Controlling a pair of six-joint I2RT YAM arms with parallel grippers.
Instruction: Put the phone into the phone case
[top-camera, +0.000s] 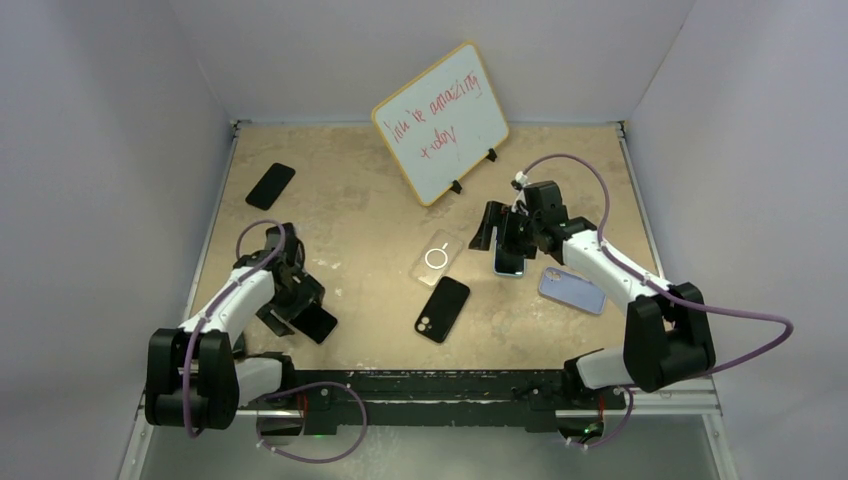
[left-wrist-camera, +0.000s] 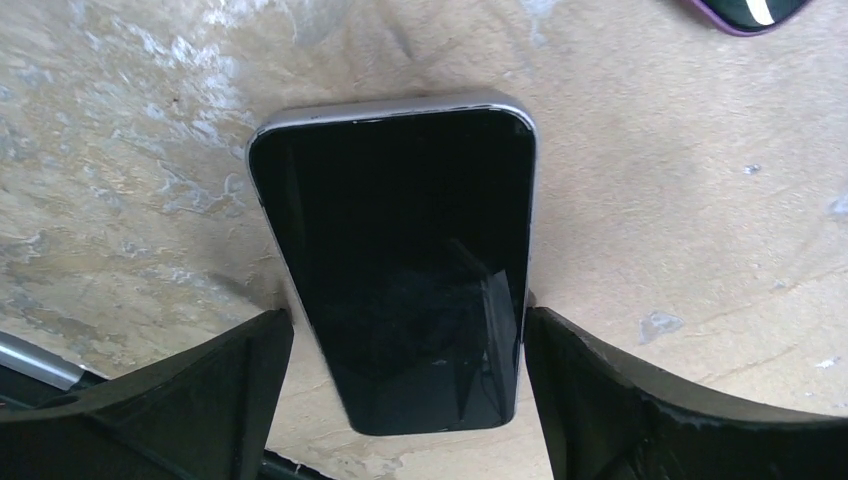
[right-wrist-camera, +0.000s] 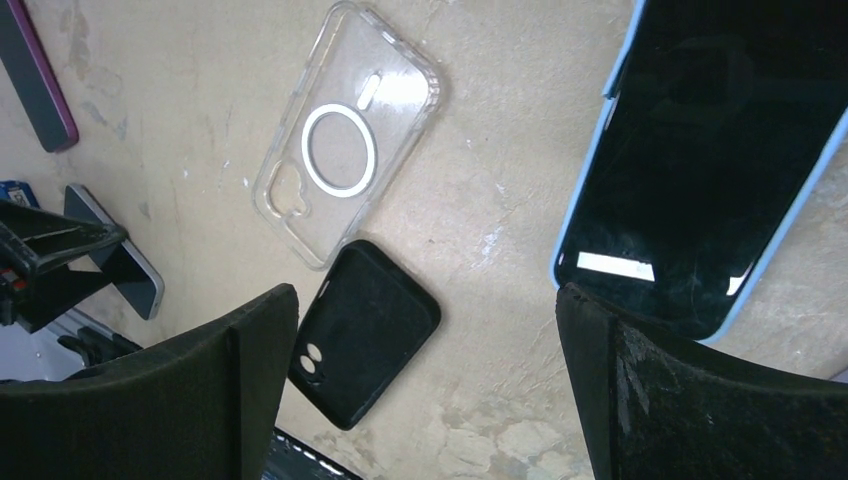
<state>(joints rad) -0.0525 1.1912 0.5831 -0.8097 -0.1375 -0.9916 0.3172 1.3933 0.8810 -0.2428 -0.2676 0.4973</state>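
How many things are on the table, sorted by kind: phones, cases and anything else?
Phones, screen up: 4 (far-left phone, purple-edged phone, silver-edged phone, blue-edged phone)
Cases lying apart: 3 (clear case, black case, lavender case, contents hidden)
Whiteboard: 1
Total: 8

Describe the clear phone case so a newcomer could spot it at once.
Start at the tilted whiteboard at the table's far side and come toward the arms. The clear phone case lies flat just beyond the black phone case. It alone is see-through, with a white ring on it.
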